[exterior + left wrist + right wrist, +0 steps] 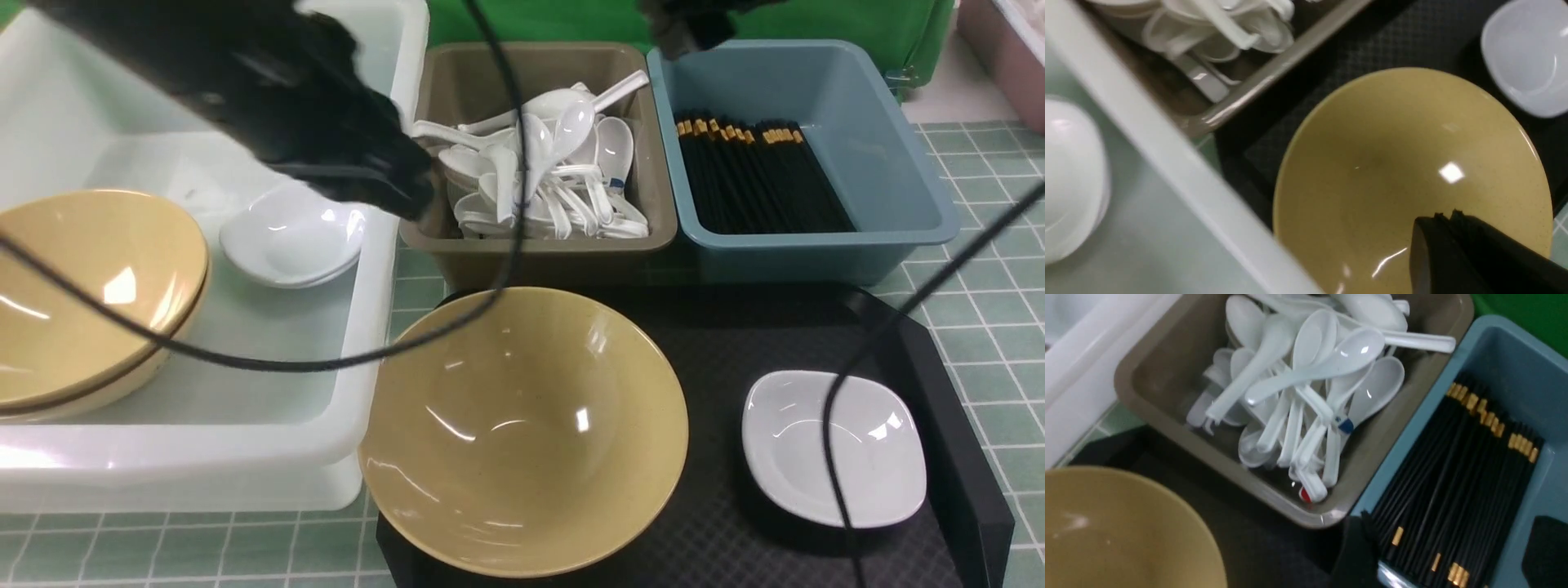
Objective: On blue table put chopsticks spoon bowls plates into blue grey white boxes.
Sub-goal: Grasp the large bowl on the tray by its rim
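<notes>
On the black tray sit one tan bowl (pixel 522 425) and a white plate (pixel 833 445). My left gripper (pixel 1447 215) is shut and empty, hovering over that bowl (pixel 1392 163); in the front view it is a dark blur (pixel 412 200) at the white box's (pixel 245 457) edge. That box holds stacked bowls (pixel 90 286) and a plate (pixel 290 237). Spoons (pixel 555 155) fill the grey box (pixel 539 245). My right gripper (pixel 1449 555) is open, with nothing between its fingers, above the chopsticks (pixel 1453 465) that lie in the blue box (pixel 890 147).
The black tray (pixel 939 343) has raised sides and lies on the blue table (pixel 980 327) in front of the grey and blue boxes. Black cables (pixel 506 245) hang across the front view. A green backdrop (pixel 816 24) stands behind the boxes.
</notes>
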Action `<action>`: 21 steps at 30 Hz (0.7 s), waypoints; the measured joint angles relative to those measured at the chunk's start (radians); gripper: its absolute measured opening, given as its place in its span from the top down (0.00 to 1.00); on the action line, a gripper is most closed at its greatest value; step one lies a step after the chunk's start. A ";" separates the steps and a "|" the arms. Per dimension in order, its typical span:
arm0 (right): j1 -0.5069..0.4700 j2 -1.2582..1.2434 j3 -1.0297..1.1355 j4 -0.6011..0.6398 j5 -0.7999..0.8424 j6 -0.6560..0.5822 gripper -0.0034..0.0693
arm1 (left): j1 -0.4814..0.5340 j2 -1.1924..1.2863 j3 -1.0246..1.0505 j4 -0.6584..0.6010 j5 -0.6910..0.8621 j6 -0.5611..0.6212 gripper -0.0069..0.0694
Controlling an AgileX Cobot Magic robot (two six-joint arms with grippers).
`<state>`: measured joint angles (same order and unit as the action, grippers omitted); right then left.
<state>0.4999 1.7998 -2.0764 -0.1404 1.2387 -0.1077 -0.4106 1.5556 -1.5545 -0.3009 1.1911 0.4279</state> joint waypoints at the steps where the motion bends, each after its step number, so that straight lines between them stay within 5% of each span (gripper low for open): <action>1: 0.003 -0.025 0.012 0.000 0.007 -0.005 0.21 | -0.030 0.031 -0.021 0.022 0.004 0.000 0.91; 7: 0.019 -0.172 0.163 0.047 0.013 -0.022 0.21 | -0.141 0.169 -0.098 0.165 0.017 -0.063 0.87; 16: 0.020 -0.422 0.627 0.076 0.019 -0.033 0.21 | -0.156 0.308 -0.117 0.321 -0.009 -0.141 0.52; 21: 0.020 -0.477 0.751 0.076 0.007 -0.033 0.21 | -0.156 0.362 -0.117 0.376 -0.051 -0.172 0.46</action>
<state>0.5202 1.3230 -1.3250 -0.0646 1.2459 -0.1403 -0.5668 1.9172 -1.6710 0.0752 1.1401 0.2561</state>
